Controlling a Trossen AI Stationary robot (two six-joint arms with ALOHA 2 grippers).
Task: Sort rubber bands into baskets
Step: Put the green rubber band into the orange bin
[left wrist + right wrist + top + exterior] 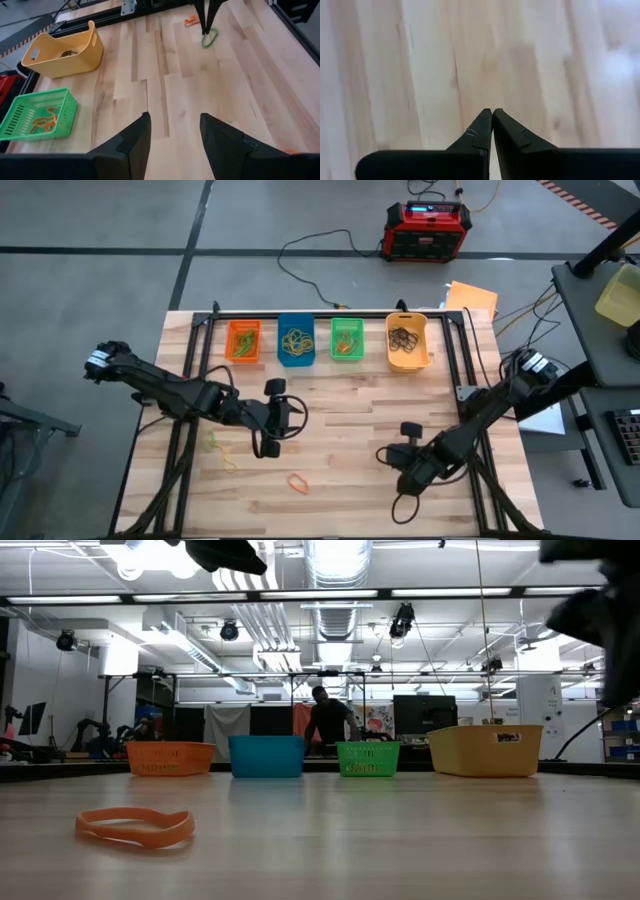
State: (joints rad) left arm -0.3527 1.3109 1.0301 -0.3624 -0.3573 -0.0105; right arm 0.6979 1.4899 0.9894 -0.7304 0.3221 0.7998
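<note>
1. No writing can be read; the yellow-orange basket (486, 750) carries no label, just a handle hole in its end.
2. The low view alone shows a person (326, 720) beyond the baskets; the high view alone shows the whole red-and-black box (428, 230).
3. Four baskets line the tabletop's (350, 470) far edge, with bands inside.
4. An orange rubber band (298, 482) lies near the front edge.
5. The left gripper (272, 418) hovers mid-table, jaws apart, empty.
6. The right gripper (492, 116) points down, jaws pressed together, holding nothing.

My rig, itemised: two dark, near-black jointed arms. I note a pale silver-white band near the base of each, at the high view's left and right edges. Left gripper (172, 131): two matte black, wedge-shaped fingers. Right gripper (492, 120): two black fingers tapering to thin tips.
</note>
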